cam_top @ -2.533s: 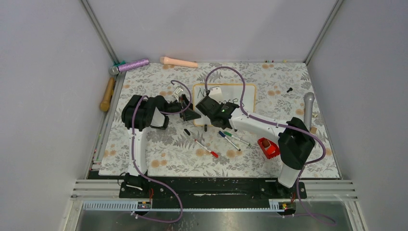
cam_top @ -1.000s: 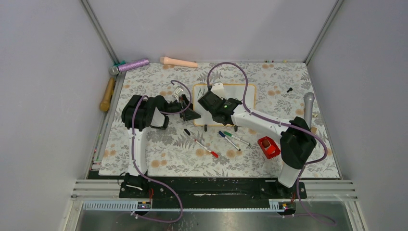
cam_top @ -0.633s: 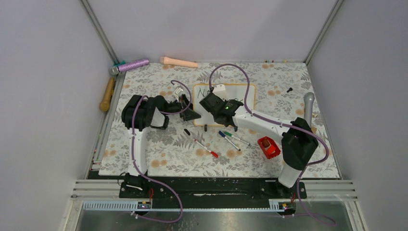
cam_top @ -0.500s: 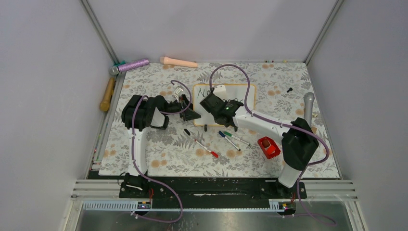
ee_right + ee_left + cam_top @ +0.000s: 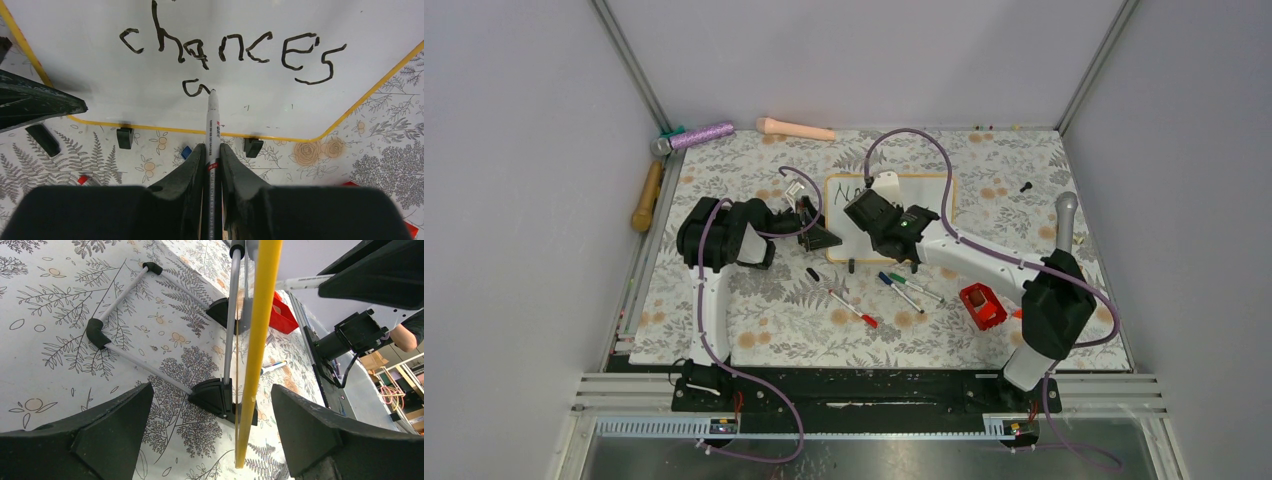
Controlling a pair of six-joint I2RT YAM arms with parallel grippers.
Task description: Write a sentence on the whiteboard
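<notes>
Right gripper (image 5: pixel 210 150) is clamped narrow on a black marker (image 5: pixel 212 117), low on the barrel. The tip sits at the whiteboard (image 5: pixel 300 107) at centre frame and looks to be touching, just right of a started "a". The sentence (image 5: pixel 235 50) shows "chances" across the upper middle, with the third line barely begun. Left gripper (image 5: pixel 210 390) is spread wide, one finger at lower left and one at lower right, the board's yellow frame edge (image 5: pixel 260 340) between them and touched by neither. The board stands on small black feet (image 5: pixel 215 396) with a thin wire stand (image 5: pixel 125 360) behind, at upper centre of the floral table (image 5: pixel 754 320) in the top view. Judgement: the board is light, stiff and glossy, so it likely slides or tips back under pen pressure. Best hold is the wood frame at the side edge, never the written face, since the ink would smear. The marker is slim and smooth, so press lightly.
</notes>
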